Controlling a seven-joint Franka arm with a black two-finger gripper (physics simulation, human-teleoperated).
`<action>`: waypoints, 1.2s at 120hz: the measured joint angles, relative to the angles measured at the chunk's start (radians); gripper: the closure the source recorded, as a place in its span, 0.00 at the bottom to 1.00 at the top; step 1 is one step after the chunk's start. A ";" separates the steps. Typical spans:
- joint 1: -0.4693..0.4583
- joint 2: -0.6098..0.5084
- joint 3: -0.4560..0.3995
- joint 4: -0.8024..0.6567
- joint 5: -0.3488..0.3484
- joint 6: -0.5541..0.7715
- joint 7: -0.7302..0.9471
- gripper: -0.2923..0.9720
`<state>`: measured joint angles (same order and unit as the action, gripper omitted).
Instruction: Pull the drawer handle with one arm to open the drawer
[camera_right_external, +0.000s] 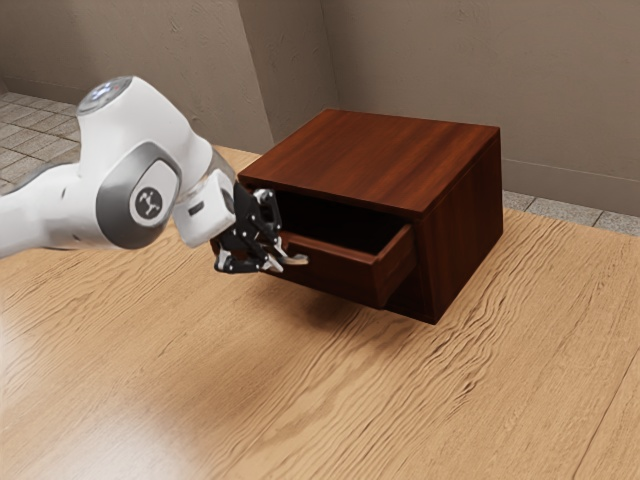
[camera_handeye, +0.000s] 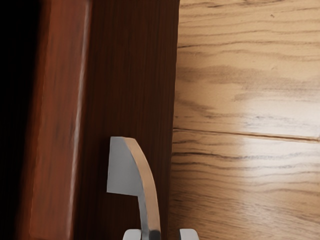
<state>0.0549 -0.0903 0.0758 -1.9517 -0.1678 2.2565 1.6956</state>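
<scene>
A dark wooden cabinet (camera_right_external: 400, 160) stands on the table, and its single drawer (camera_right_external: 345, 265) is pulled partway out toward the exterior view's left. A small silver handle (camera_right_external: 293, 259) sticks out of the drawer front. My black gripper (camera_right_external: 272, 262) is at that handle, with one finger on each side of it, open around it. In the wrist view the drawer front (camera_handeye: 130, 100) is close under my hand. The curved metal handle (camera_handeye: 134, 180) runs down between my fingertips (camera_handeye: 133, 234).
The light wooden table (camera_right_external: 300, 400) stretches wide in front of the cabinet and toward the exterior view's right. A beige wall and a tiled floor (camera_right_external: 40, 125) lie behind. My white arm (camera_right_external: 110, 190) comes in from the exterior view's left.
</scene>
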 joint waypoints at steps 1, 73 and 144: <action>0.000 0.000 0.000 -0.001 0.000 0.000 0.000 0.77; -0.001 -0.086 0.023 -0.094 0.000 0.000 -0.001 0.78; 0.002 -0.246 0.024 -0.219 -0.001 -0.007 -0.001 0.77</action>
<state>0.0569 -0.3360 0.0997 -2.1703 -0.1690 2.2497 1.6949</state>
